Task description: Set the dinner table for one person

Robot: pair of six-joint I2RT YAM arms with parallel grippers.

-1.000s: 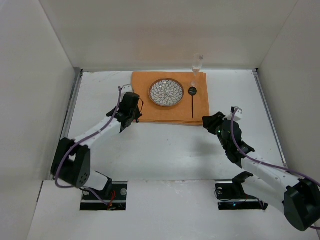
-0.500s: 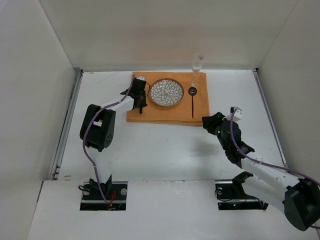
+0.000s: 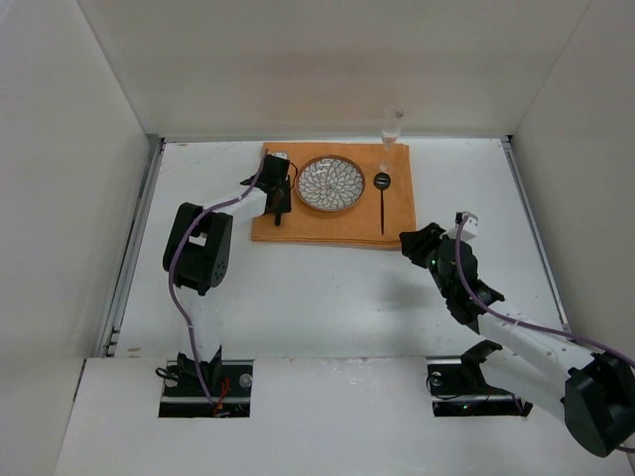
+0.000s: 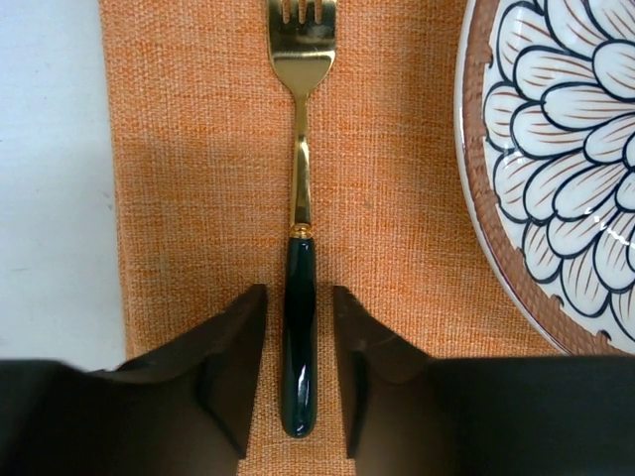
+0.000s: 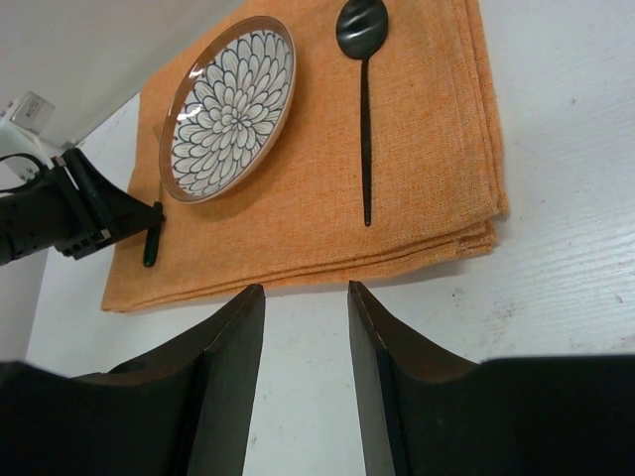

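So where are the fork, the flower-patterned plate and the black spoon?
fork (image 4: 300, 208): left wrist view, on its gold stem.
plate (image 5: 230, 107): right wrist view, centre of the pattern.
spoon (image 5: 365, 119): right wrist view, middle of its handle.

Built as a left arm (image 3: 238, 203) and a right arm (image 3: 516, 337) of glossy white tubular links joined by chunky matte black housings. Trailed by a thin purple cable (image 3: 176, 297) along each arm. Tipped with a left gripper (image 4: 299, 293) and a right gripper (image 5: 306, 290), each with two matte black wedge-shaped fingers (image 4: 233, 372), smooth and faintly sheened. Mounted on black bases (image 3: 203, 382) set into rectangular cut-outs.
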